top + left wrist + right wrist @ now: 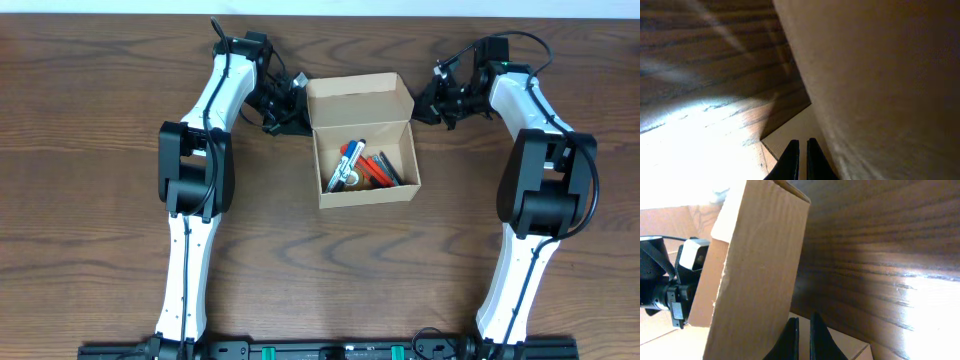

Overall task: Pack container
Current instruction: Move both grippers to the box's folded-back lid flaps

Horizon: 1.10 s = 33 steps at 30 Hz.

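Harsh glare on table (680,155), soft close-ups.

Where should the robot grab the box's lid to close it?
Pinch the lid flap at its free far edge, coming from above and behind the container. The flap stands open off the back wall, thin like card, and that edge is bare, well away from the markers inside.
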Motion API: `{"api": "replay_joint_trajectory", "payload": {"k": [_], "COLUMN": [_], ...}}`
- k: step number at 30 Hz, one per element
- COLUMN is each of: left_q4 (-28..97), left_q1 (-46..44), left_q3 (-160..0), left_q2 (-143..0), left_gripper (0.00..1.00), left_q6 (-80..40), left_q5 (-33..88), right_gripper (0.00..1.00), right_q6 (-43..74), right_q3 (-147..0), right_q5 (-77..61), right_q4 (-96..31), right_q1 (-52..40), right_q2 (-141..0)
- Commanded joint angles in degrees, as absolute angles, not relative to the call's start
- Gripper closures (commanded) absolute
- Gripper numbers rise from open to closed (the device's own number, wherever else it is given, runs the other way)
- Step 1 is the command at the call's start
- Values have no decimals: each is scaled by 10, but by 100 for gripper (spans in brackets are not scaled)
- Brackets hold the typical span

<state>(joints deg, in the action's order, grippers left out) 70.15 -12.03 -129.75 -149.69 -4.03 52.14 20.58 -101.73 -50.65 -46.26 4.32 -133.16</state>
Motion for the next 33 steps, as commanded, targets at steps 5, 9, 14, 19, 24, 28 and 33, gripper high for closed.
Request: {"api": "replay_joint_trajectory", "payload": {"k": [5, 9, 14, 19, 24, 28, 33], "left_q4": [686, 682, 674, 665, 662, 661, 659], "left_q1": [-106, -101, -100, -102, -102, -103, -109], "left_q3": [-1303, -1305, -1308, -1308, -1308, -1308, -1308], "left_q2": [-1497, -1497, -1497, -1497, -1497, -1497, -1497], "left_gripper": [94, 94, 94, 94, 94, 94, 94], "left_q6": [-34, -35, -35, -50, -55, -58, -58], "left_q5": [525, 526, 544, 548, 545, 556, 556], "right_gripper": [98, 98, 98, 99, 98, 98, 99], "right_q6": [201, 201, 201, 208, 210, 212, 227], "right_q3": [-1014, -1014, -1014, -1014, -1014, -1014, -1014], "right_q5": [-524, -524, -530, -530, -530, -549, -556], "right_q4": [-456, -456, -456, -456, -453, -450, -434], "right_q1": [64, 74, 79, 78, 77, 70, 53], "right_q2": [-1339, -1339, -1339, -1339, -1339, -1339, -1339]}}
